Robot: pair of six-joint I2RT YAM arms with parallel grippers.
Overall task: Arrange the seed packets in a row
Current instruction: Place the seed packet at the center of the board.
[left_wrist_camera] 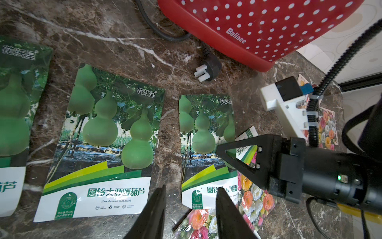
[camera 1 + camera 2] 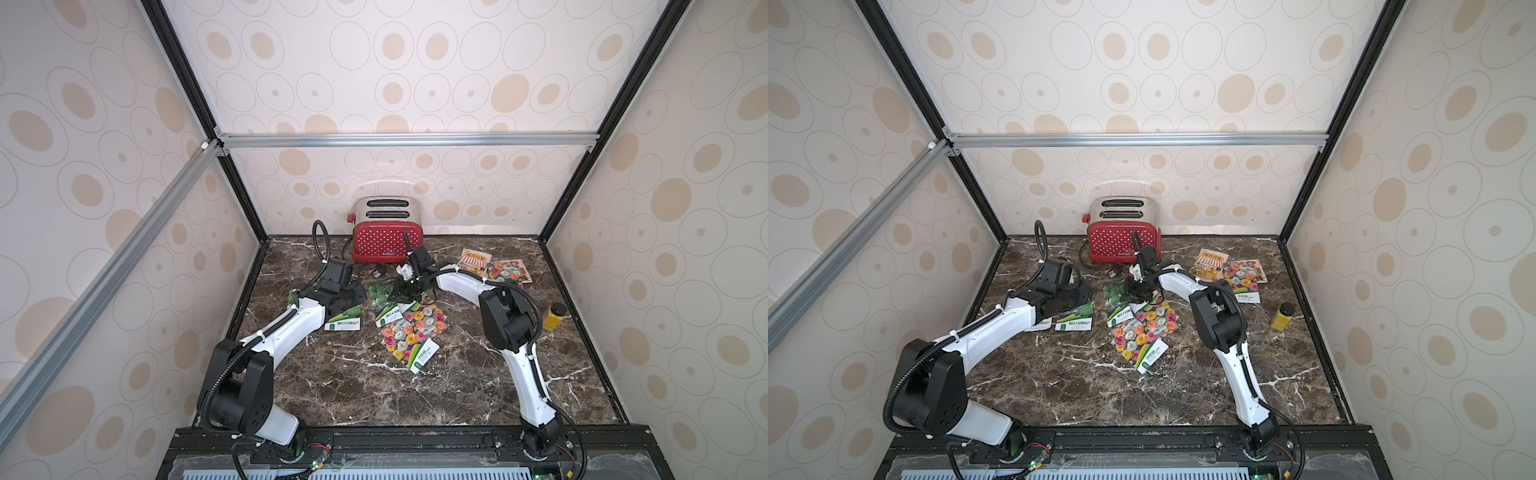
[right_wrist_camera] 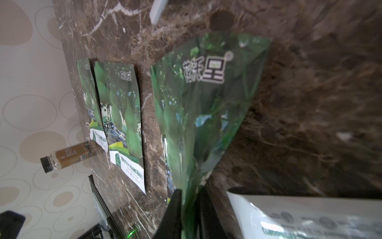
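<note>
On the dark marble tabletop, two gourd seed packets are laid flat side by side at the left. The outer gourd packet is largely hidden under the left arm in the top views, and the middle gourd packet is set just beside it without touching. The left gripper is held above the bare strip to the right of the middle packet, with its jaws apart and nothing between them.

A third gourd packet is placed further right, apart from the other two. One of its edges is pinched between the closed fingers of the right gripper. The packet looks bent upward there, though whether it is lifted clear of the marble cannot be told.

Just right of it, and partly tucked under it, two overlapping flower packets are spread near the table's middle. A red polka-dot toaster is stood at the back wall behind them.

At the far right rear, an awning-shop packet and another flower packet are laid side by side, apparently touching. A yellow jar is stood upright near the right edge.
</note>
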